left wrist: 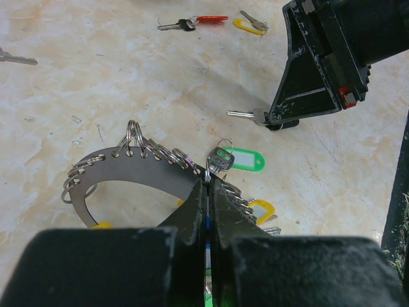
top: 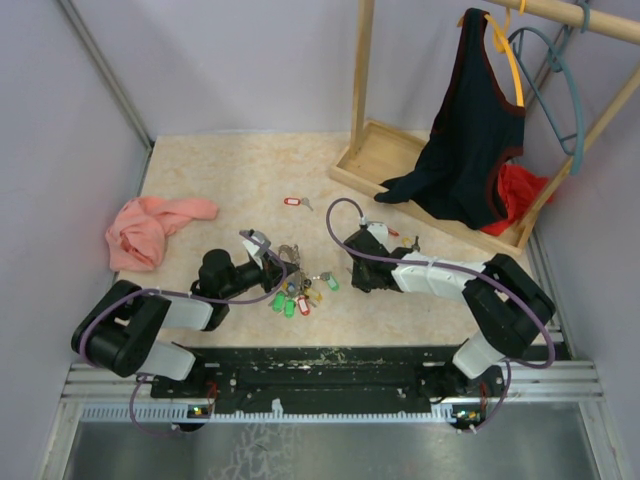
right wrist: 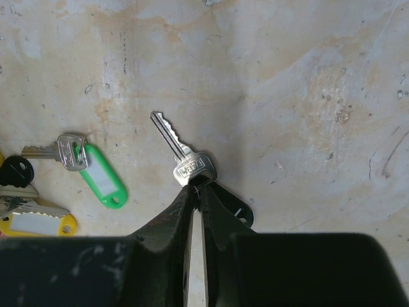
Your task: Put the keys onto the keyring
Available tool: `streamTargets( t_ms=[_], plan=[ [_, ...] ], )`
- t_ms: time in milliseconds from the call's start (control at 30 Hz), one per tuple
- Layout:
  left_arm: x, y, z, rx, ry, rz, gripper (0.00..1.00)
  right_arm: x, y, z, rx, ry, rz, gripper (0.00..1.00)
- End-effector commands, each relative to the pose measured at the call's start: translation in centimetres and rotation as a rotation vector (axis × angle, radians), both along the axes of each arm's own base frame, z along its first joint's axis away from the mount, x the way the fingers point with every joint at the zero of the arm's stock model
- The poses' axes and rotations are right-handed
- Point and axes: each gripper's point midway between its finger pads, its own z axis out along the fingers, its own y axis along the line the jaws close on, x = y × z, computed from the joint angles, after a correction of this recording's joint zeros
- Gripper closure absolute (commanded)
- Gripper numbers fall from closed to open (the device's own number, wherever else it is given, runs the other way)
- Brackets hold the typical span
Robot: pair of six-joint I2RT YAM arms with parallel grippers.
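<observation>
Where right end effector (right wrist: 197, 189) touches key (right wrist: 192, 169), mid-table (top: 230, 180)

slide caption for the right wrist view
Right gripper, fingertips nearly together, at the head of a silver key on the marbled tabletop; a green-tagged key lies nearby.

The left gripper (left wrist: 208, 185) pinches a flat silvery metal keyring (left wrist: 128, 167) (small wire loops threaded along its edge) beside a green-tagged silver key (left wrist: 238, 158), while the right gripper (left wrist: 276, 120) touches a second silver key (left wrist: 246, 115).
</observation>
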Motion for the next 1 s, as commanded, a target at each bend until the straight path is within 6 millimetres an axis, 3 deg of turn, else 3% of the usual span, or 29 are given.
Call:
streamTargets(
  t_ms=[0,100,333,600,800,967],
  plan=[
    [0.5,-0.3,1.1,-0.023,-0.02,-0.01,1.0,0.5,0.9,1.0,0.011,-0.025,0.027,0.93],
    [0.5,-0.3,1.1,-0.023,-0.018,-0.008,1.0,0.7,0.9,1.5,-0.002,-0.039,0.056,1.0],
    [0.6,-0.2,1.3,-0.024,-0.028,-0.004,1.0,1.8,1.5,4.6,0.0,-0.179,0.205,1.0],
    [0.2,-0.3,1.6,-0.026,-0.049,-0.022,1.0,3.4,0.9,7.4,-0.098,-0.375,0.369,1.0],
    [0.2,-0.3,1.8,-0.029,-0.049,-0.015,1.0,4.0,2.5,9.3,-0.075,-0.492,0.504,1.0],
    [-0.1,-0.1,2.6,-0.043,-0.078,-0.013,1.0,3.3,4.7,12.6,0.062,-0.699,0.618,1.0]
  ],
)
